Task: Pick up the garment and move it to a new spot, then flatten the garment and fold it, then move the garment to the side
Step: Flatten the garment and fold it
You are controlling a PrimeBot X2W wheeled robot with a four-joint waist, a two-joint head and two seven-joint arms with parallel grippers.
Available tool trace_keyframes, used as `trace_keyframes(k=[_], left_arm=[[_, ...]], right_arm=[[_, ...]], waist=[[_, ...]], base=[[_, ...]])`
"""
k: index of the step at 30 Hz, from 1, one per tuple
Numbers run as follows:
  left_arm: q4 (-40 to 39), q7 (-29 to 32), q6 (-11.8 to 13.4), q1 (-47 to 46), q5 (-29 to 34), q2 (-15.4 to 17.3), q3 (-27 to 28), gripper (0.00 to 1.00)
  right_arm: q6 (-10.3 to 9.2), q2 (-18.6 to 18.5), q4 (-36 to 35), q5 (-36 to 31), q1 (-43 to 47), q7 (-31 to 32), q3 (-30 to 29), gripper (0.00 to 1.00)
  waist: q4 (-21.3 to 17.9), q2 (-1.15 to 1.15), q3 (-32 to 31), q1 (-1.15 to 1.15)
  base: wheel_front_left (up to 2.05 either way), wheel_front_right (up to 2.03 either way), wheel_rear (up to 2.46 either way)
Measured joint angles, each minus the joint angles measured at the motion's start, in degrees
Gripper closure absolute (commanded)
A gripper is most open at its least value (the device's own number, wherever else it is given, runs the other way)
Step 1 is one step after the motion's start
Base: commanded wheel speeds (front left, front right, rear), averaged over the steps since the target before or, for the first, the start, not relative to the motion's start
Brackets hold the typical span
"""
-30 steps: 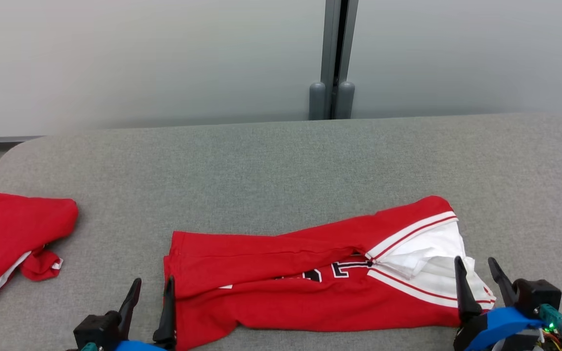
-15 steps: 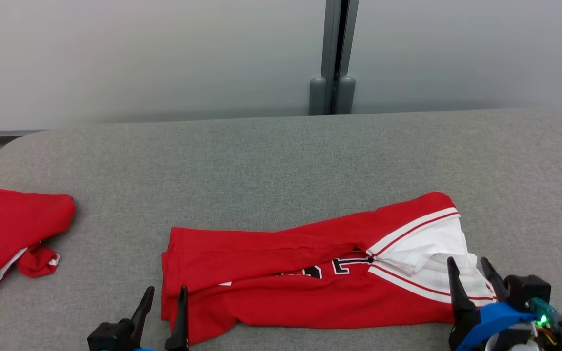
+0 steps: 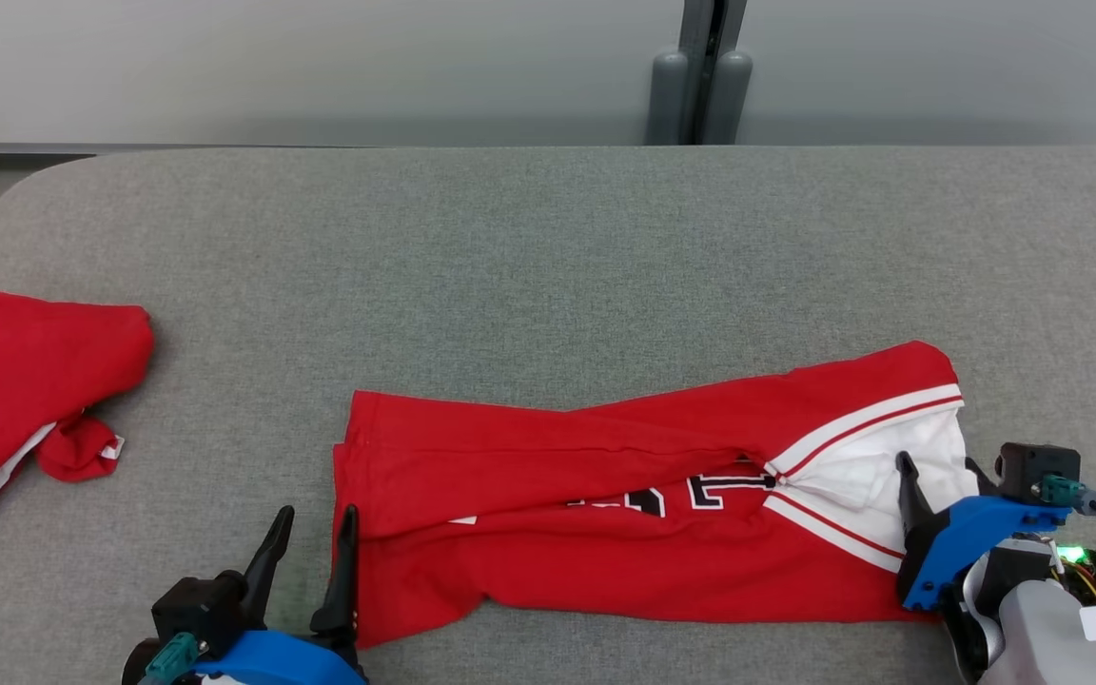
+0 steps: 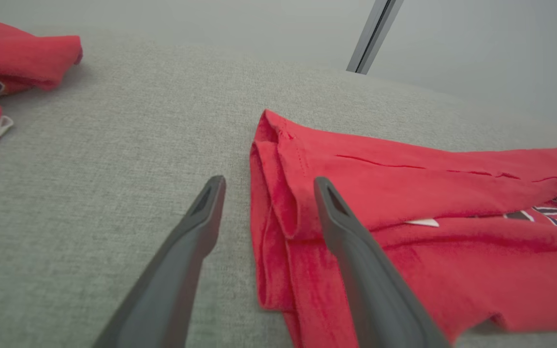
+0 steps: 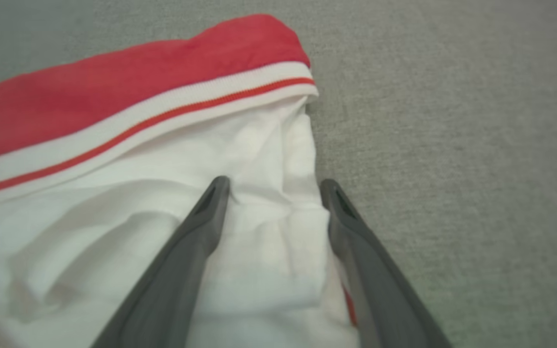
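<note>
The garment is a red jersey with white trim and dark lettering, folded into a long band across the near part of the grey table. My left gripper is open at the garment's left end. In the left wrist view the left gripper straddles the folded red edge of the garment. My right gripper is open, low over the white right end. The right wrist view has white cloth of the garment lying between the open fingers of the right gripper.
A second red and white piece of clothing lies crumpled at the table's left edge, also in the left wrist view. A grey post stands behind the far edge. Bare table stretches beyond the garment and to its right.
The head camera has tilted down and turned, so the whole picture shifted. My right gripper has come down closer onto the garment's white end. Both grippers stay open.
</note>
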Motion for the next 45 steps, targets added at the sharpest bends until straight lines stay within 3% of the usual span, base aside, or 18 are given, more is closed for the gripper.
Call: trace_keyframes(k=[1, 2, 3, 8, 14, 19, 23, 28, 34, 39, 45], left_arm=[[0.0, 0.0, 0.0, -0.1, -0.2, 0.1, 0.0, 0.00], [0.0, 0.0, 0.0, -0.2, -0.3, 0.3, 0.0, 0.00], [0.1, 0.0, 0.0, -0.2, -0.4, 0.4, 0.1, 0.00], [0.2, 0.0, 0.0, -0.2, -0.5, 0.5, 0.6, 0.00], [0.1, 0.0, 0.0, 0.0, -0.2, -0.4, 0.5, 0.00], [0.4, 0.0, 0.0, 0.3, -0.1, -0.8, 0.1, 0.00], [0.7, 0.0, 0.0, 0.3, -0.1, -1.0, -0.4, 0.00], [1.2, 0.0, 0.0, 0.6, -0.2, -1.0, -1.2, 0.00], [2.0, 0.0, 0.0, 0.8, -0.3, -0.9, -2.0, 0.00], [2.6, 0.0, 0.0, 0.9, -0.3, -1.1, -3.0, 0.00], [3.1, 0.0, 0.0, 1.0, -0.5, -0.9, -3.5, 0.00]], right_arm=[[-0.04, -0.3, 1.1, 1.1, -0.5, 0.1, 0.8, 0.00], [-0.11, -0.6, 2.1, 2.6, -0.8, 0.0, 1.3, 0.58], [-0.12, -0.8, 2.8, 4.1, -1.2, 0.0, 2.0, 1.00], [0.16, -0.5, 3.5, 2.9, -1.0, -5.4, -0.5, 1.00], [0.00, -3.1, -0.5, -3.5, 0.4, -9.0, -11.1, 1.00], [0.00, -0.4, -4.8, -6.0, 0.4, -10.0, -11.4, 1.00], [-0.02, 0.4, -6.2, -1.4, 0.6, -10.3, -3.8, 1.00], [-0.02, 0.7, -9.2, 13.9, 3.0, -10.4, 15.4, 1.00], [-0.01, 0.6, -13.7, 24.9, 4.8, -10.4, 30.7, 1.00], [-0.01, 0.6, -14.1, 31.4, 3.5, -10.4, 39.6, 1.00], [-0.02, 0.7, -13.6, 36.9, 0.0, -10.4, 46.0, 1.00]], waist=[[0.2, 0.00, 0.2, 0.00], [0.3, 0.00, 0.3, -0.01], [0.2, 0.00, 0.3, -0.01], [-1.1, 0.00, -0.3, 0.01], [-2.9, 0.00, -1.7, 0.01], [-3.6, 0.00, -2.7, 0.01], [-3.4, 0.00, -3.1, 0.01], [-2.0, 0.00, -4.0, 0.01], [0.4, 0.00, -4.8, 0.00], [3.0, 0.00, -5.3, 0.00], [5.5, 0.00, -5.1, 0.00]], base=[[0.00, 0.00, 0.00], [0.00, 0.00, 0.00], [0.00, 0.00, 0.00], [0.00, 0.00, 0.00], [0.00, 0.00, 0.00], [0.00, 0.00, 0.00], [0.00, 0.00, 0.00], [0.00, 0.00, 0.00], [0.00, 0.00, 0.00], [0.00, 0.00, 0.00], [0.00, 0.00, 0.00]])
